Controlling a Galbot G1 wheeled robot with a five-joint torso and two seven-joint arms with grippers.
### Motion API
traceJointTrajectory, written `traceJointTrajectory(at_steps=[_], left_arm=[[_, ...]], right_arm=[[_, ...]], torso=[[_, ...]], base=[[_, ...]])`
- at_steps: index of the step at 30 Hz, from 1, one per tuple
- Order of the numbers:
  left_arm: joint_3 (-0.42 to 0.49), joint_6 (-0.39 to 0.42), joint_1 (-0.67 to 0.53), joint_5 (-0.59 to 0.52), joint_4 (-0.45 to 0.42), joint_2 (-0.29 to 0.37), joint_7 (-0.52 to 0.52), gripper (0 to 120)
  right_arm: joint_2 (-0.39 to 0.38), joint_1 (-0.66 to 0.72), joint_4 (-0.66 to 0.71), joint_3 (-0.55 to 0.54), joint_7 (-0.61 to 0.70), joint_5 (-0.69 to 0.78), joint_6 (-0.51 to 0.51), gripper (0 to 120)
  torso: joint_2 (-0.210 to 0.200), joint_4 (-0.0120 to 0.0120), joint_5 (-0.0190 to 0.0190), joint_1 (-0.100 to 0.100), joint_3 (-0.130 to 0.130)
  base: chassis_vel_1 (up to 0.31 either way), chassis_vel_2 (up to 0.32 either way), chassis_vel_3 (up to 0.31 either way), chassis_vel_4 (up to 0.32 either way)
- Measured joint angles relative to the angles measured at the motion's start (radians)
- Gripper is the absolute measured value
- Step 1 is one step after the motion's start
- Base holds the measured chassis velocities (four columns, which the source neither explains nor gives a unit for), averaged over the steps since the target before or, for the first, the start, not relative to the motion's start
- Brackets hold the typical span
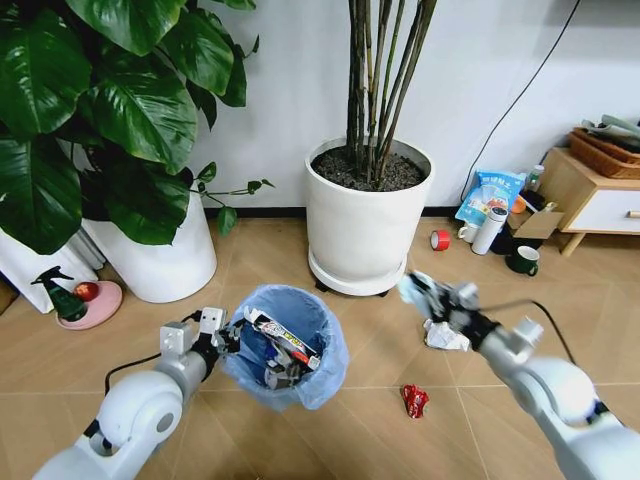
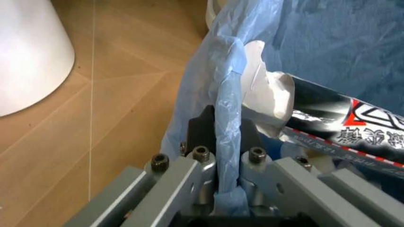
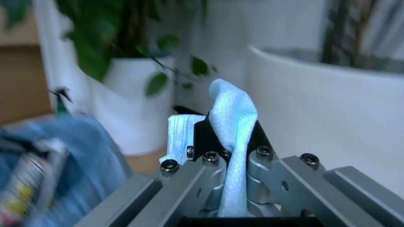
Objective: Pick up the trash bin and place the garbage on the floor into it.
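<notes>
The trash bin [image 1: 290, 345], lined with a crinkly light-blue bag, hangs just above the floor [image 1: 360, 420] at centre. My left gripper [image 1: 228, 337] is shut on its bagged rim [image 2: 228, 118]. Inside lie a printed tube [image 1: 285, 340] and white paper [image 2: 265, 94]. My right gripper [image 1: 418, 291] is shut on a pale teal mask [image 3: 230, 127], to the right of the bin and above the floor. A crumpled white tissue [image 1: 445, 336] and a red wrapper [image 1: 414, 400] lie on the tiles below the right arm.
A big white plant pot [image 1: 367, 215] stands behind the bin, another [image 1: 160, 245] at the left with large leaves. At the right wall are a wooden cabinet [image 1: 590, 195], a dark mug [image 1: 523, 260], a white bottle [image 1: 489, 230] and a red tape roll [image 1: 440, 240]. A spray bottle on a pink dish [image 1: 75, 300] sits far left.
</notes>
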Motion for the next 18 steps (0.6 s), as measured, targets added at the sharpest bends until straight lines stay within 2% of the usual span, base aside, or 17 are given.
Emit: traceJointTrajectory(at_steps=[4,6,9,18], left_arm=[[0.013,0.003,-0.018,-0.012,0.018,0.014,0.011,0],[0.013,0.003,-0.018,-0.012,0.018,0.014,0.011,0],[0.059,0.008,-0.074,-0.040,0.043,0.012,0.005,0],[0.154,0.015,-0.182,-0.078,0.079,-0.007,-0.026,0]], right_arm=[[-0.012,0.106,0.027,-0.095,0.007,0.039,-0.036,0],[-0.012,0.106,0.027,-0.095,0.007,0.039,-0.036,0],[-0.014,0.193,0.043,-0.200,0.004,0.091,-0.063,0],[-0.039,0.215,0.067,-0.332,-0.018,0.072,-0.071,0]], torso=[[0.000,0.0002,-0.0002,0.000,0.000],[0.000,0.0002,-0.0002,0.000,0.000],[0.000,0.0002,0.0001,0.000,0.000],[0.000,-0.0002,0.0000,0.000,0.000]], base=[[0.000,0.000,0.000,0.000],[0.000,0.000,0.000,0.000],[0.000,0.000,0.000,0.000],[0.000,0.000,0.000,0.000]])
